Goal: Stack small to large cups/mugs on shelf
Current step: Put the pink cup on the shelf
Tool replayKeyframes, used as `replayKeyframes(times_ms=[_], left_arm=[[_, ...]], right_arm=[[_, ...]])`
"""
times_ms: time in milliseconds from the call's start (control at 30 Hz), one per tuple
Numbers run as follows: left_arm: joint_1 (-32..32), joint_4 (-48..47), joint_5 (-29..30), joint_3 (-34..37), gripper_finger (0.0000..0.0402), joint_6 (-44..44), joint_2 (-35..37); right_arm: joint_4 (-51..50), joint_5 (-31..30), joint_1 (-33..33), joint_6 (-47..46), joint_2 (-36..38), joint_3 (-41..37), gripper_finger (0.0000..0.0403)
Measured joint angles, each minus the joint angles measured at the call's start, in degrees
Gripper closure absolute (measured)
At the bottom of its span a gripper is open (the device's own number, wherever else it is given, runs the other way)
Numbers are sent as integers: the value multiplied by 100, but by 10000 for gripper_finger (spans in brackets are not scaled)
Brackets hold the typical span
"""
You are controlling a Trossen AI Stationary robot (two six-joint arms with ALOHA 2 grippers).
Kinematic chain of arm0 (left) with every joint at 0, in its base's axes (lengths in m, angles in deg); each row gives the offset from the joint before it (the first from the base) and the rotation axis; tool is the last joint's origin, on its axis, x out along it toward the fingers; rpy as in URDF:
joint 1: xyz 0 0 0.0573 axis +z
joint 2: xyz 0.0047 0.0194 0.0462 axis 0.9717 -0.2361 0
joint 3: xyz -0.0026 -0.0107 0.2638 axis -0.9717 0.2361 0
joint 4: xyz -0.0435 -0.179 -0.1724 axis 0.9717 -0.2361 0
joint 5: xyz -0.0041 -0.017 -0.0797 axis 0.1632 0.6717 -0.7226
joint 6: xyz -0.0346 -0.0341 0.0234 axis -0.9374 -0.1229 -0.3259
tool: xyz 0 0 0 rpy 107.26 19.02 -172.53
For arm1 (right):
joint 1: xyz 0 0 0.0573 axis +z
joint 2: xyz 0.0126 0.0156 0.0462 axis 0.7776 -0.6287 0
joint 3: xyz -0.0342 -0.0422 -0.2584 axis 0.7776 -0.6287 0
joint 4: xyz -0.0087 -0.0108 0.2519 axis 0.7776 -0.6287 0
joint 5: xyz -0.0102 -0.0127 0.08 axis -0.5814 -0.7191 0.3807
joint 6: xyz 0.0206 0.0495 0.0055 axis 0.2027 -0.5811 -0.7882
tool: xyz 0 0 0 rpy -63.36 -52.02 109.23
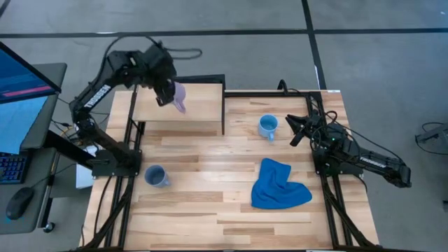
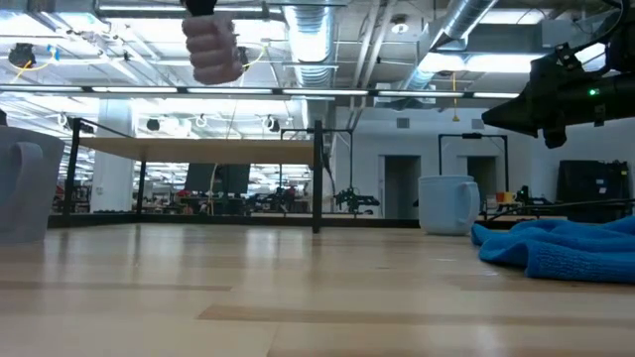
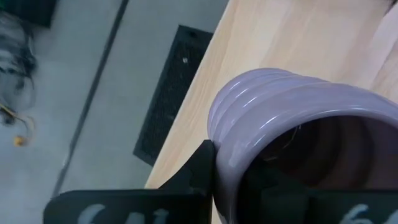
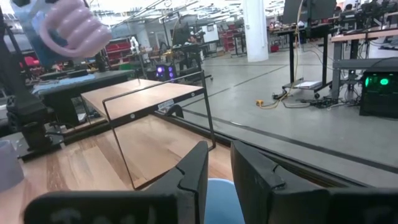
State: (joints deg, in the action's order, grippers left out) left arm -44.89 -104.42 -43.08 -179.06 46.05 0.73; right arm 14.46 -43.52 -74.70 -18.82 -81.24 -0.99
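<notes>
Three small handled mugs are in play, and only two sit in plain sight on the slatted wooden worktop [image 1: 210,210]. The bright light blue ceramic mug [image 1: 267,127] stands upright near the right arm; in the right wrist view just a sliver of its rim [image 4: 217,199] peeks out below the fingers. The grey-blue mug [image 1: 155,176] stands by the left arm's base, and the low view cuts it off at the frame edge [image 2: 22,188].

The pale purple ribbed mug [image 1: 179,97] is up in the air, above the rectangular light-wood shelf on its black metal frame [image 1: 199,112]. The left claw [image 1: 168,92] is clamped on that mug's rim, one finger inside and one outside, as the left wrist view shows: the mug [image 3: 298,137] fills the right part of the picture and its mouth runs out of frame, with shelf board [image 3: 292,37] beneath it. From table height the mug [image 2: 212,48] hangs well clear of the shelf top [image 2: 198,147], its holder cropped by the upper edge.

Over on the right, the right claw [image 1: 295,130] hovers just beside the light blue mug, holding nothing. Its fingers [image 4: 189,180] stand a little apart with a narrow gap between them. The crumpled blue cloth [image 1: 278,185] lies near the right arm's base.
</notes>
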Motion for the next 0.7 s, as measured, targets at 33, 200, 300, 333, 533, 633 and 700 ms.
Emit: replayKeyframes(times_ms=[33, 200, 300, 333, 533, 633, 700], left_arm=[[164, -2, -97, 0, 384, 64, 0], [914, -1, -283, 0, 384, 346, 20], [1274, -2, -563, 0, 384, 496, 20], [1382, -2, -609, 0, 384, 499, 22], [1873, 15, -838, 201, 384, 1150, 82], [2093, 7, -807, 595, 384, 1584, 229], [2210, -2, -782, 909, 384, 1741, 294]], right_arm=[[0, 0, 0, -30, 0, 1, 310], [0, -2, 0, -266, 0, -1, 310], [0, -2, 0, -288, 0, -1, 310], [0, -2, 0, -288, 0, -1, 310], [0, -5, 0, -288, 0, 1, 310], [0, -5, 0, -308, 0, 0, 310], [0, -7, 0, -343, 0, 0, 310]])
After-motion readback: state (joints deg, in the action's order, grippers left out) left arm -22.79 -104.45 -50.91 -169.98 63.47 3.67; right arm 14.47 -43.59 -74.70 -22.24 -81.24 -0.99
